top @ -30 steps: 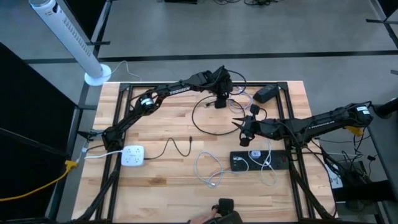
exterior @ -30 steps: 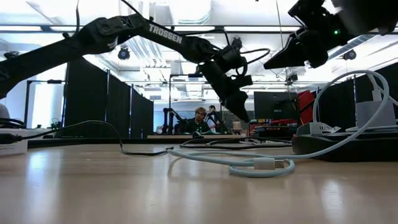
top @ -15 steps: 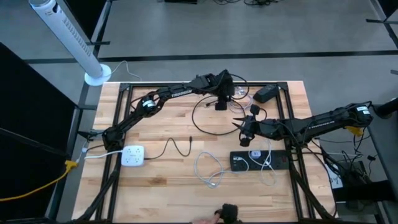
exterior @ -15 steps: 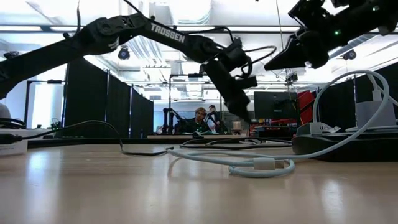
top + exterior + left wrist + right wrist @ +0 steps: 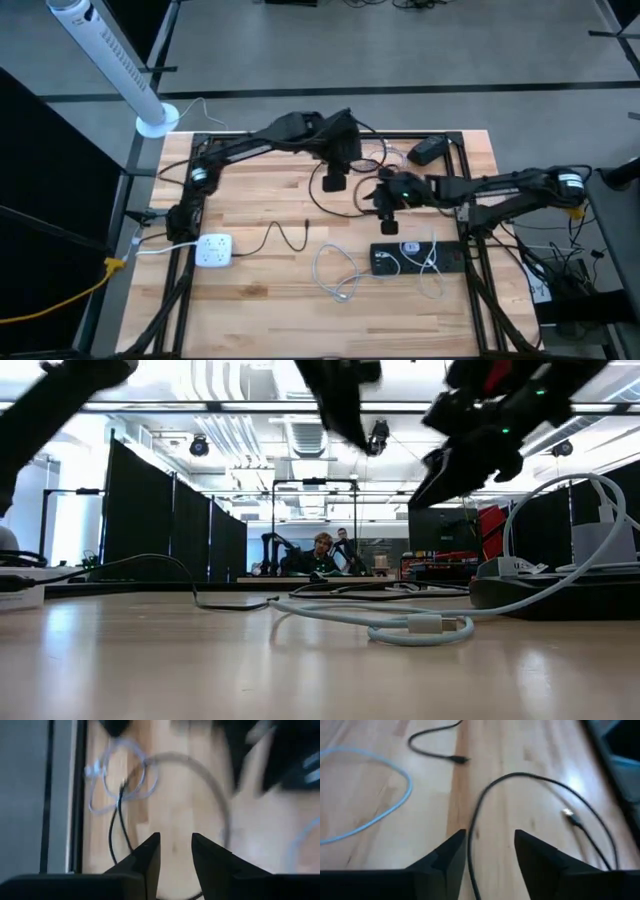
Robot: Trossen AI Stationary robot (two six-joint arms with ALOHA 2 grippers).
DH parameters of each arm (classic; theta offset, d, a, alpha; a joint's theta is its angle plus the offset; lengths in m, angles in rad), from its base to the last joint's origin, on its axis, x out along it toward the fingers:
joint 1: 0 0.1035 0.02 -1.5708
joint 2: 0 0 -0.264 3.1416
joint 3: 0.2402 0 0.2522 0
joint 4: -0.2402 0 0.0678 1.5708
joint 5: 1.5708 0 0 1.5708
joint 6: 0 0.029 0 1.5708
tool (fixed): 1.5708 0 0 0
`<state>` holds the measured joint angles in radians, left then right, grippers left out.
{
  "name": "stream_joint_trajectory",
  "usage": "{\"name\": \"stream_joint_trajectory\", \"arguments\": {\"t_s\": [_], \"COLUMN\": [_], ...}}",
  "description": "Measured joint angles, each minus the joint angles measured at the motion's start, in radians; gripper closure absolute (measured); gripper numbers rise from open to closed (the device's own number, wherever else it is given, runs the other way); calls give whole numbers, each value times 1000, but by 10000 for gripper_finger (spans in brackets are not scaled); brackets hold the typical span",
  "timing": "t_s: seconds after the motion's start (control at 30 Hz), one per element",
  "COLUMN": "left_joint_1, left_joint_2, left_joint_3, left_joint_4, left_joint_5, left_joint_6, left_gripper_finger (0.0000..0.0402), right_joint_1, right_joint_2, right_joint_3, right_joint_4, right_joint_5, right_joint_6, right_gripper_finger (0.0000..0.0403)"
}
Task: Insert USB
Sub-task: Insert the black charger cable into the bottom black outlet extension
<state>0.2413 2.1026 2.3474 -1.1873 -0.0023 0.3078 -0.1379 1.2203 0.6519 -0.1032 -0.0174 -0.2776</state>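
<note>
Both arms hang over the upper middle of the desk (image 5: 250,290) in the high view, and neither one holds anything. The step in hand looks like the reach for a plug, before any insertion.

The left gripper (image 5: 175,851) shows in its own wrist view with a narrow gap between the two fingers and the black cable crossing the low part of that gap, over the wood. In the high view it is at the upper centre of the frame, above the loops of the black cable (image 5: 340,205).

The right gripper (image 5: 490,851) is a little wider, also empty. Its wrist view looks down on the black cable (image 5: 530,780), which curves between and beyond the fingers, and on the small metal plug (image 5: 568,813) at the right of that frame, lying flat on the wood. A second dark plug end (image 5: 459,759) lies at the top of that frame.

The black power strip (image 5: 415,258) lies in the lower right of the high view, with a white charger (image 5: 410,247) on it and a white cable (image 5: 338,275) coiled to its left. A white socket block (image 5: 213,250) is at the lower left, well apart. I cannot tell which of these holds the USB port.

Next, I judge, one gripper must go down on a plug, close on its body with the metal tip free, and carry it to the port. The plug is small and flat, so the fingers must arrive square to it.
</note>
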Motion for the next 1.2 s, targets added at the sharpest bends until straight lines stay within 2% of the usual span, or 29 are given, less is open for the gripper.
{"name": "stream_joint_trajectory", "arguments": {"t_s": [0.13, 0.3, 0.47, 0.53, 0.6, 0.7, 0.73, 0.8, 1.0, 1.1, 1.2], "left_joint_1": [-67, -171, -277, -314, -350, -396, -412, -448, -582, -629, -647], "left_joint_2": [-92, -158, -194, -207, -230, -274, -290, -323, -460, -519, -558], "left_joint_3": [-5, -20, -69, -108, -156, -254, -292, -386, -738, -939, -1130], "left_joint_4": [-40, -104, -156, -172, -171, -171, -169, -162, 2, 174, 465], "left_joint_5": [3, -26, -217, -298, -370, -444, -461, -509, -769, -822, -837], "left_joint_6": [-50, -134, -229, -280, -339, -450, -494, -592, -869, -972, -977], "left_gripper_finger": [318, 331, 337, 337, 338, 338, 338, 338, 336, 337, 337], "right_joint_1": [0, -1, 0, 0, 0, 2, 2, 1, 22, 50, 81], "right_joint_2": [156, 343, 464, 491, 492, 455, 442, 396, 179, 46, -67], "right_joint_3": [69, 105, 131, 136, 135, 132, 130, 126, 120, 121, 121], "right_joint_4": [-47, -47, -34, -34, -35, -42, -44, -55, -43, -14, 18], "right_joint_5": [-17, 0, 15, 12, 9, 1, 10, 30, 16, -28, -108], "right_joint_6": [-66, -99, -98, -97, -96, -86, -80, -69, -71, -77, -64], "right_gripper_finger": [226, 220, 236, 256, 294, 375, 388, 391, 400, 401, 402]}}
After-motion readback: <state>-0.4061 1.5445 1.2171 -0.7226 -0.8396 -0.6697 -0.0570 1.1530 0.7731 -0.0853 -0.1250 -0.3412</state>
